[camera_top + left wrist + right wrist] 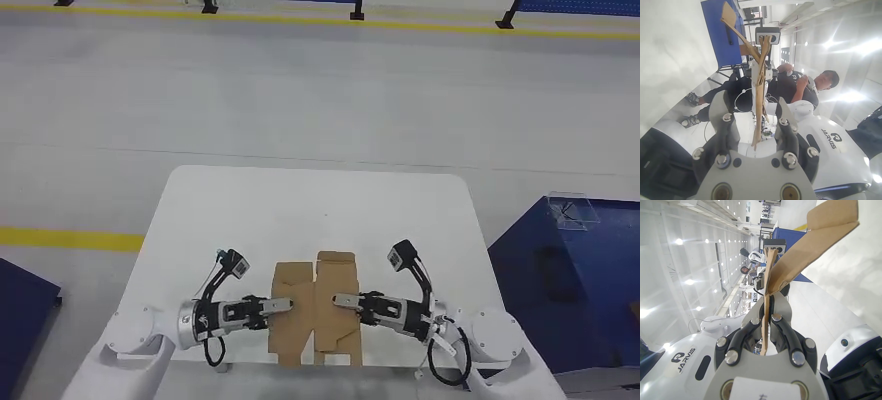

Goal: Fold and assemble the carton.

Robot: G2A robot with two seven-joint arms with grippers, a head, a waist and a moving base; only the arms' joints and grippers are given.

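I see the carton point(316, 312) as flattened brown cardboard with its flaps splaying, held over the near edge of the table point(300, 200). Edge-on in both wrist views, its creases are hard to read. Both arms point inward at it. My right gripper point(766, 321) pinches one edge. My left gripper point(751, 99) gapes around the other edge.

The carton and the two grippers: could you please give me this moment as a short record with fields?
carton: flattened brown cardboard, not yet formed into a box, flaps splaying at one end
place: over the near part of the white table, between the two arms; lifted or resting, cannot tell
left gripper: open, straddling one edge of the carton without pinching it
right gripper: shut on the opposite edge
task stage: folding not yet done
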